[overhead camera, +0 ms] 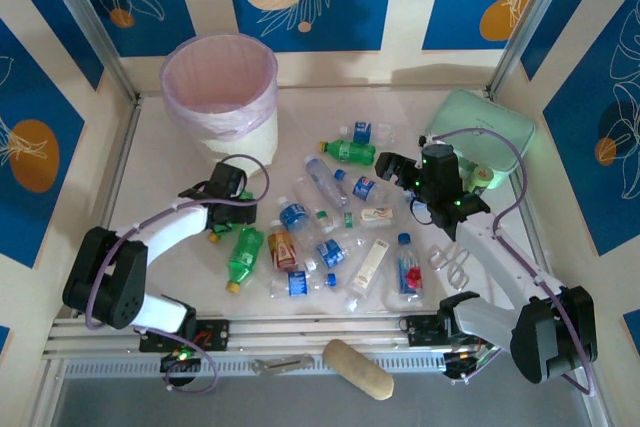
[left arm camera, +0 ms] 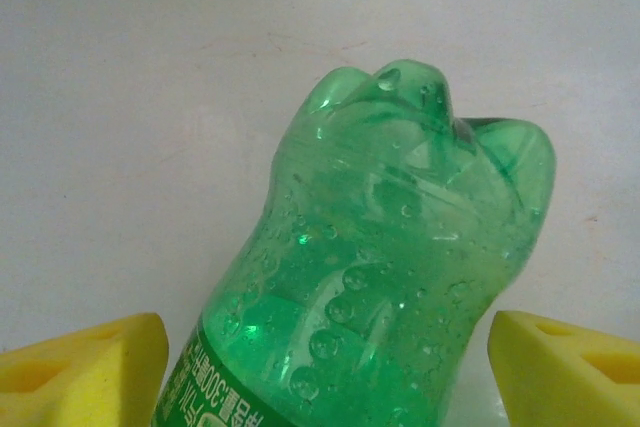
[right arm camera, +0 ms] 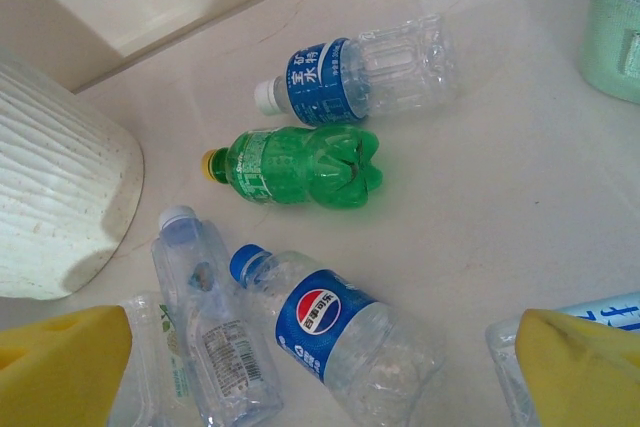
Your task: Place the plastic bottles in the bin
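Pads [left arm camera: 85, 372] of the left claw [left arm camera: 328, 367] stand apart on either side of a green plastic bottle [left arm camera: 380, 247], with a gap on each side, so nothing is clamped yet. The bottle lies on the white table [left arm camera: 120, 97], its lobed base pointing away from the wrist. The step in hand looks like the grasp. Next the claw must come together on the bottle's body, then lift and carry it to the bin [overhead camera: 245, 137] at the table's far left, near this arm. The right claw [right arm camera: 320, 372] hangs wide apart and empty above a Pepsi bottle [right arm camera: 340, 337]. Beyond it lie a second green bottle [right arm camera: 300, 167] and a blue-labelled clear bottle [right arm camera: 350, 72].
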Controlling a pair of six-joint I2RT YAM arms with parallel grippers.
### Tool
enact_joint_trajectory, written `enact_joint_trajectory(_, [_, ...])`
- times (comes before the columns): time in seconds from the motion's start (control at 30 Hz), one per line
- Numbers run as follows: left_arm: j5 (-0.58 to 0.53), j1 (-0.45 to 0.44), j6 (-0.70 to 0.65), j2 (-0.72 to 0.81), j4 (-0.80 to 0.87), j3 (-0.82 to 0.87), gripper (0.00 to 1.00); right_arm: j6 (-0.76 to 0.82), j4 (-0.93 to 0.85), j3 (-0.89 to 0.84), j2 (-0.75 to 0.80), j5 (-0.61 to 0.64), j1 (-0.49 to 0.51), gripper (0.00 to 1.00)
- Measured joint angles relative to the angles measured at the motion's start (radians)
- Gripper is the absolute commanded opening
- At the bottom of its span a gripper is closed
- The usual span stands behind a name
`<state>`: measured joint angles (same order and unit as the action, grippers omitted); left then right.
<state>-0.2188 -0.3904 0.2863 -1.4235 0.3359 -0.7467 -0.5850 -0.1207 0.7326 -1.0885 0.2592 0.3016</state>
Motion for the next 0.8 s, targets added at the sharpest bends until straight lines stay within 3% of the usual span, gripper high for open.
enact_joint_trajectory(0.17, [-0.004,-0.001,0.0,-0.062,0.029,-0.034,0.82,0.0,-0.001,0.0,0.001,0.001,0.0,0.99])
enact_joint_trajectory(0.47, [-0.004,-0.001,0.001,-0.09,0.04,-0.05,0.59,0.0,-0.008,-0.027,0.058,0.023,0.0,0.99])
enact_joint_trajectory(0.8, [-0.036,-0.001,-0.013,-0.057,0.048,-0.051,0.49,0.0,-0.008,-0.027,0.06,0.026,0.0,0.99])
